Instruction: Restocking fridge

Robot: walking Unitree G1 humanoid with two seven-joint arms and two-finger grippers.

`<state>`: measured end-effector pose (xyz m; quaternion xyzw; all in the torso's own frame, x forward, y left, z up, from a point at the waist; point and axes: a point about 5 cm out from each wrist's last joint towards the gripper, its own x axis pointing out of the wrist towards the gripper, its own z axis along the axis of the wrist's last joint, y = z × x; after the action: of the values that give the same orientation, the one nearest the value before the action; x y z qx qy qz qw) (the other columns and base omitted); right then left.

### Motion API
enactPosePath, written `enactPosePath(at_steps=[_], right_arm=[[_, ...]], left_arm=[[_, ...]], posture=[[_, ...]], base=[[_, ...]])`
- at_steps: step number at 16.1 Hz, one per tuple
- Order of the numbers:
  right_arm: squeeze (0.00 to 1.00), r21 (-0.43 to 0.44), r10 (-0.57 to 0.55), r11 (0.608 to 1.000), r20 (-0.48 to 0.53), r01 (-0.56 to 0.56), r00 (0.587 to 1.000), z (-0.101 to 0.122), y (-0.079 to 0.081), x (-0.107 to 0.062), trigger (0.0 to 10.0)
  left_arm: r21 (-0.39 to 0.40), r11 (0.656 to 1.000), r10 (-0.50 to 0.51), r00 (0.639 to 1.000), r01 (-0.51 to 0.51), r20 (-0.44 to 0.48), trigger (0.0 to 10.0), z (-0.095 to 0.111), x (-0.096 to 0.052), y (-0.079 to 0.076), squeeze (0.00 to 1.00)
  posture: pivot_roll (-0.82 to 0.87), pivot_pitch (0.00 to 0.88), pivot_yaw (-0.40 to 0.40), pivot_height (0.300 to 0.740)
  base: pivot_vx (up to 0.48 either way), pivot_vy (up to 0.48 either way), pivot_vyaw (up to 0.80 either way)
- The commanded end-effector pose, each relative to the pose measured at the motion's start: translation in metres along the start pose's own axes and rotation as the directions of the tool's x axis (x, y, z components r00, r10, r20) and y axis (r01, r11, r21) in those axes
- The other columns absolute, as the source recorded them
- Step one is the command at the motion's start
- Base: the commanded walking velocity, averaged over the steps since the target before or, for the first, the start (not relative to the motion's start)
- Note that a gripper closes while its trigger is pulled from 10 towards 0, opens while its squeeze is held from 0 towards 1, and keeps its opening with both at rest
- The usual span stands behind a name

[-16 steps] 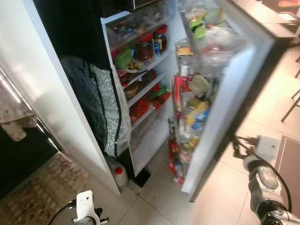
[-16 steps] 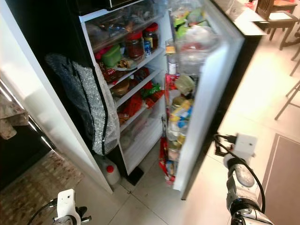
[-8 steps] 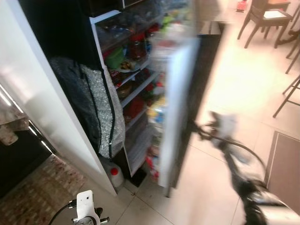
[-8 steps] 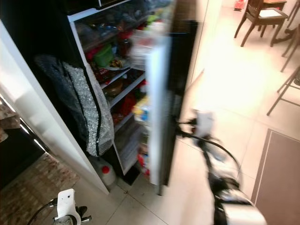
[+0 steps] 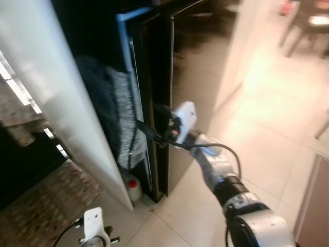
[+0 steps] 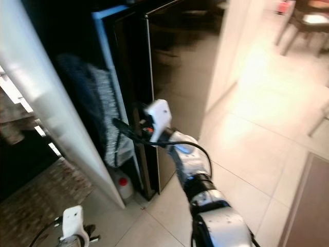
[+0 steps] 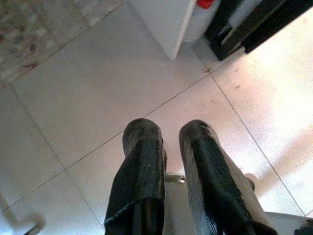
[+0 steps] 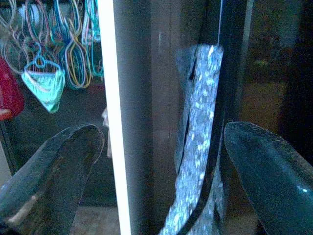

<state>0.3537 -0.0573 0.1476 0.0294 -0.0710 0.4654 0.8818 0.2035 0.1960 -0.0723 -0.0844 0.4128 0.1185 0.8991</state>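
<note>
— Where is the fridge door (image 5: 198, 77) now?
— At twelve o'clock, its black face turned outward, nearly shut against the cabinet; a second ago it stood wide with packed shelves showing.

— And the right pincer (image 5: 154, 126)?
— Stretched to the door's free edge at about ten o'clock, fingers spread apart, holding nothing. Before, that arm hung low at four o'clock.

— Anything in the gap?
— A silvery grey bag (image 5: 121, 116) hangs at ten o'clock, between the white wall panel (image 5: 61, 92) and the fridge side. Below it a white jug with a red cap (image 5: 132, 188) stands on the tiled floor (image 5: 267, 139).

— The left pincer (image 7: 168, 161)?
— Hanging idle over the tiles at seven o'clock, fingers slightly parted, grasping nothing.
</note>
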Motion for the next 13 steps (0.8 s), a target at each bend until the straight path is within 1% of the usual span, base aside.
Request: enactPosePath(at_steps=[1, 2, 3, 5, 6, 7, 8, 9, 10, 11, 12, 13], right_arm=[[0.0, 0.012, -0.02, 1.0, -0.012, 0.02, 1.0, -0.002, -0.007, -0.011, 10.0], [0.0, 0.015, -0.031, 0.999, -0.023, 0.032, 0.999, -0.004, -0.01, -0.017, 10.0], [0.0, 0.005, -0.058, 0.998, -0.052, 0.058, 0.997, -0.009, -0.018, -0.03, 10.0], [0.0, 0.004, -0.1, 0.995, -0.071, 0.1, 0.992, -0.01, -0.029, -0.045, 10.0], [0.0, -0.013, -0.148, 0.989, -0.09, 0.148, 0.985, -0.01, -0.038, -0.056, 10.0], [0.0, -0.018, -0.19, 0.982, -0.092, 0.189, 0.977, -0.009, -0.045, -0.063, 10.0], [0.0, -0.021, -0.302, 0.953, -0.091, 0.301, 0.949, -0.006, -0.06, -0.079, 10.0], [0.0, -0.031, -0.38, 0.925, -0.095, 0.379, 0.92, -0.006, -0.069, -0.09, 10.0], [0.0, -0.05, -0.51, 0.86, -0.108, 0.508, 0.853, -0.007, -0.082, -0.11, 10.0], [0.0, -0.044, -0.705, 0.706, -0.138, 0.707, 0.695, -0.012, -0.1, -0.144, 10.0], [0.0, -0.045, -0.801, 0.587, -0.178, 0.809, 0.571, -0.018, -0.107, -0.168, 10.0], [0.0, -0.04, -0.858, 0.485, -0.213, 0.873, 0.467, -0.025, -0.109, -0.189, 10.0]], left_arm=[[0.012, 1.0, 0.003, 1.0, -0.003, -0.013, 10.0, -0.003, 0.0, 0.0, 0.0], [0.013, 1.0, 0.003, 1.0, -0.003, -0.014, 10.0, -0.003, 0.0, 0.0, 0.0], [0.013, 1.0, 0.002, 1.0, -0.002, -0.014, 10.0, -0.003, 0.0, 0.0, 0.0], [0.016, 1.0, 0.0, 1.0, 0.001, -0.014, 10.0, -0.003, 0.0, 0.0, 0.0], [0.018, 1.0, -0.001, 1.0, 0.001, -0.015, 10.0, -0.003, 0.0, 0.0, 0.0], [0.019, 1.0, -0.001, 1.0, 0.002, -0.015, 10.0, -0.004, -0.001, 0.001, 0.0], [0.02, 1.0, -0.002, 1.0, 0.002, -0.016, 10.0, -0.004, -0.001, 0.001, 0.0], [0.021, 1.0, -0.001, 1.0, 0.002, -0.016, 10.0, -0.004, -0.001, 0.001, 0.0], [0.023, 1.0, 0.0, 1.0, 0.001, -0.018, 10.0, -0.004, -0.001, 0.001, 0.0], [0.025, 1.0, 0.001, 1.0, 0.0, -0.019, 10.0, -0.005, -0.001, 0.001, 0.0], [0.025, 1.0, 0.002, 1.0, -0.001, -0.02, 10.0, -0.006, -0.001, 0.001, 0.0], [0.026, 1.0, 0.002, 1.0, -0.002, -0.022, 10.0, -0.006, -0.001, 0.001, 0.0]], posture=[[-0.04, 0.0, 0.019, 0.74], [-0.04, 0.0, 0.019, 0.74], [-0.04, 0.0, 0.02, 0.74], [-0.05, 0.0, 0.022, 0.74], [-0.05, 0.0, 0.022, 0.74], [-0.05, 0.0, 0.022, 0.74], [-0.05, 0.0, 0.025, 0.74], [-0.05, 0.0, 0.027, 0.74], [-0.04, 0.0, 0.029, 0.74], [-0.04, 0.0, 0.029, 0.74], [-0.05, 0.0, 0.027, 0.74], [-0.05, 0.0, 0.025, 0.74]], base=[[0.0, 0.0, 0.0], [0.0, 0.0, 0.0], [0.0, 0.0, 0.0], [0.0, 0.0, 0.0], [0.0, 0.0, 0.0], [0.0, 0.0, 0.0], [0.0, 0.0, 0.0], [0.0, 0.0, 0.0], [0.0, 0.0, 0.0], [0.0, 0.0, 0.0], [0.0, 0.0, 0.0], [0.0, 0.0, 0.0]])
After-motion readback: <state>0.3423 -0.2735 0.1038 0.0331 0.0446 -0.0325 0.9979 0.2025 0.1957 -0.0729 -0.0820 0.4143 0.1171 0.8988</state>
